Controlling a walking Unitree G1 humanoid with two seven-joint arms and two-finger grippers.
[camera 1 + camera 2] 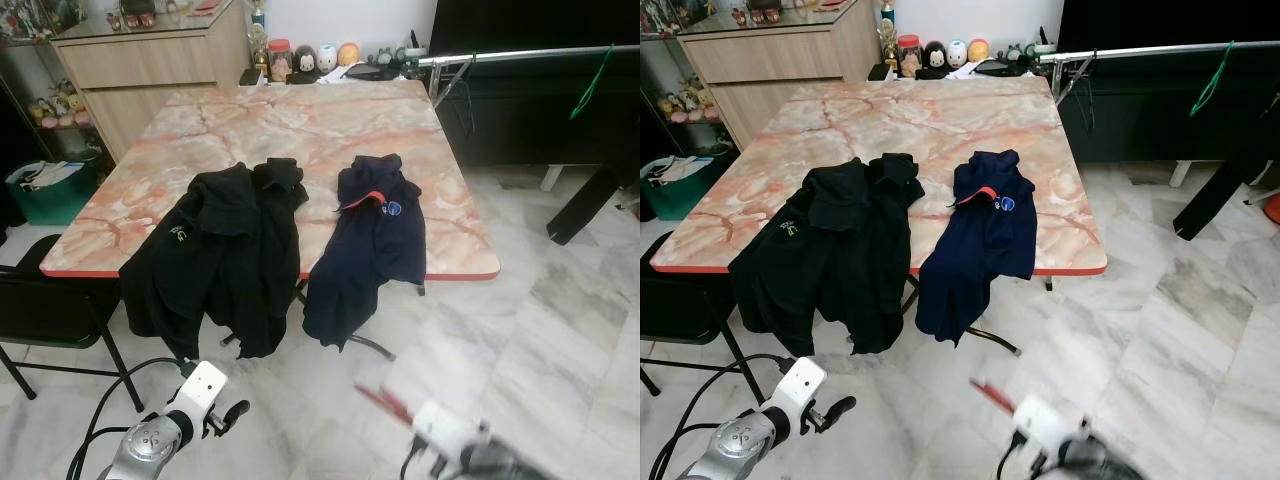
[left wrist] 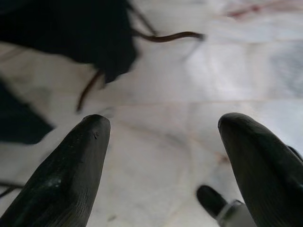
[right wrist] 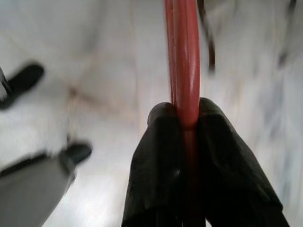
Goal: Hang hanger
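1. The hanger [image 3: 182,61] is a slim, smooth red bar with a rounded section and a slight sheen; in the head views it shows as a blurred red streak low over the floor, in front of the tabletop.
2. The right hand [image 3: 183,118] is clamped on that bar, its two black fingers [image 3: 156,161] pressed together with the red rod running straight up between them.
3. The left hand [image 2: 163,132] hangs low over the floor with its blunt, matte black fingertips [image 2: 80,156] spread wide apart and nothing between them.
4. The tabletop [image 1: 250,125] is a square slab of pink-orange marble pattern with a red edge.
5. A black shirt [image 1: 225,255] and a navy shirt [image 1: 370,245] lie crumpled on it side by side, soft cloth drooping over the near edge.
6. The floor [image 1: 540,340] is glossy pale marble with grey veins.
7. A thin silver rail [image 1: 520,55] runs level beyond the tabletop's far right corner, with a green hanger [image 1: 592,82] hooked on it.
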